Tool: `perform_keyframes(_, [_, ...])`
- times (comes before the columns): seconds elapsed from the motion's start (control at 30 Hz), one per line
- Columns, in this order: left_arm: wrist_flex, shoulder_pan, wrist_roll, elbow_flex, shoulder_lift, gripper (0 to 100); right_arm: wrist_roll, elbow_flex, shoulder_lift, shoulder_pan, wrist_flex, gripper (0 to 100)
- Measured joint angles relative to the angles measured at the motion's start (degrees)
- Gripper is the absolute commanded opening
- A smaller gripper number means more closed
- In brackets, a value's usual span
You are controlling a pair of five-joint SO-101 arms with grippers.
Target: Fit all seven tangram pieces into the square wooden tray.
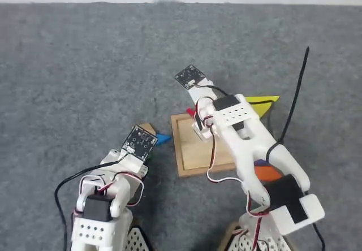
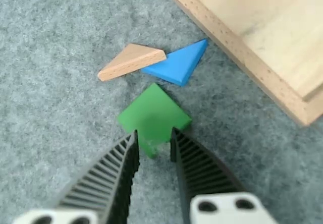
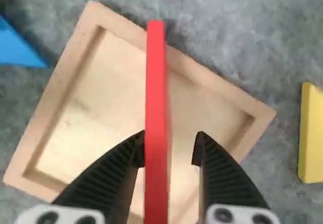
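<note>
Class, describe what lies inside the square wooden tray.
In the tray bare wood shows, with a red piece on edge over it at the right gripper. The floor beneath them is only partly hidden.

Open grey mat (image 1: 85, 64) is stretching away far left. The right arm (image 1: 249, 141) is hanging over the tray (image 1: 176, 143) (near-right side covered), a red piece (image 3: 155, 82) is standing edgewise across its middle, and the blue triangle (image 2: 179, 62) and tan triangle (image 2: 131, 60) are crowding its rim.
</note>
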Motion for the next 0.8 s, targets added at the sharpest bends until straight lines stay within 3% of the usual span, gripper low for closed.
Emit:
perform_keyframes(0.43, [0.00,0.00,0.00,0.00,0.00,10,-1.23,2.11,-9.76,-8.18,6.24,15.1])
perform_keyframes(0.8, [0.00,0.00,0.00,0.00,0.00,10,-1.32,2.55,-10.90,-6.07,4.92,13.7])
